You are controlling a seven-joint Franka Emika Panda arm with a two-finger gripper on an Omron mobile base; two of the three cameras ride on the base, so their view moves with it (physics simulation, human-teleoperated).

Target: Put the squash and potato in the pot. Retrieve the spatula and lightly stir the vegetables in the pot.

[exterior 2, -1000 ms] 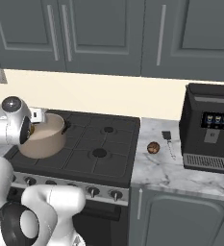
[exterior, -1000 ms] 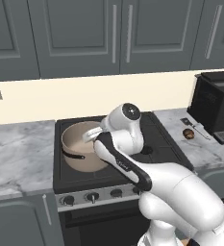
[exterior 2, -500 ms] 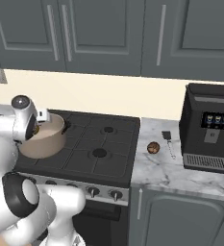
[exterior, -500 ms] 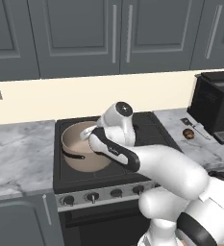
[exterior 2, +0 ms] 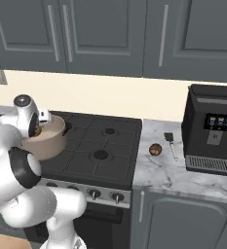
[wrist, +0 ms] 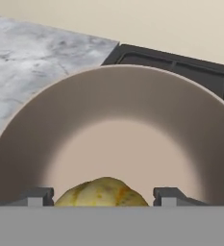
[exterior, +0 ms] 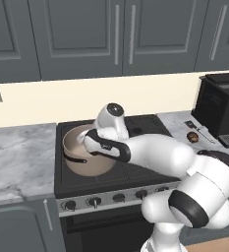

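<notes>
The beige pot (exterior: 79, 162) (exterior 2: 49, 145) stands on the stove's front left burner, and its pale inside (wrist: 123, 144) shows below the hand. My gripper (wrist: 103, 196) (exterior 2: 37, 130) hangs over the pot's rim, shut on the yellow squash (wrist: 102, 193) (exterior 2: 38, 130), which sits between the two finger tips. The brown potato (exterior: 193, 136) (exterior 2: 155, 149) lies on the marble counter right of the stove. Just behind it lies the spatula (exterior: 200, 131) (exterior 2: 172, 144), dark blade toward the wall.
A black coffee machine (exterior: 219, 108) (exterior 2: 210, 129) stands on the counter at the right, close to the potato and spatula. The black stove top (exterior 2: 103, 146) has open burners right of the pot. Grey cabinets hang above.
The arm has swung the hand and the squash further left, out over the pot. The potato and spatula have not moved.
</notes>
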